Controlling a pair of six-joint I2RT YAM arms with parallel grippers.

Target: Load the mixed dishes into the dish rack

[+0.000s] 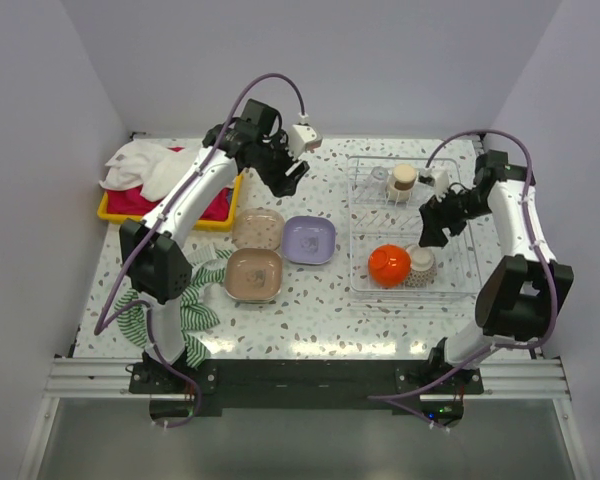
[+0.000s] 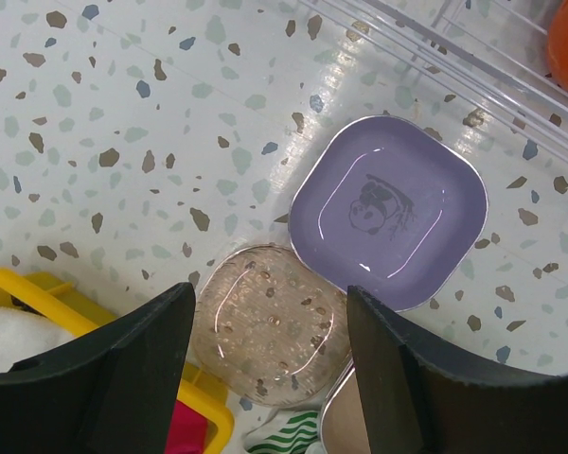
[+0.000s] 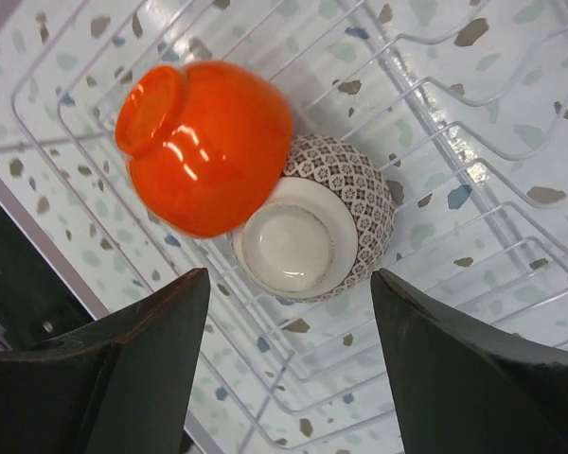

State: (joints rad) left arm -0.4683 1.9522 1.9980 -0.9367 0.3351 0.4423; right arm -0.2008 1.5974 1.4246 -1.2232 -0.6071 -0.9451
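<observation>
left arm / right arm: white links, black joints | cables: purple loops | gripper fingers: matte black wedges

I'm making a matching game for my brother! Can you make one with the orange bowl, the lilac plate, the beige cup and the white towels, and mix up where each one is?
Things:
1. orange bowl
2. lilac plate
3. beige cup
4. white towels

Places:
A. in the yellow tray
B. flat on the table, beside the dish rack
C. far end of the dish rack
D. near end of the dish rack, against the patterned bowl

Pairs: 1-D, 2-B, 3-C, 4-A
</observation>
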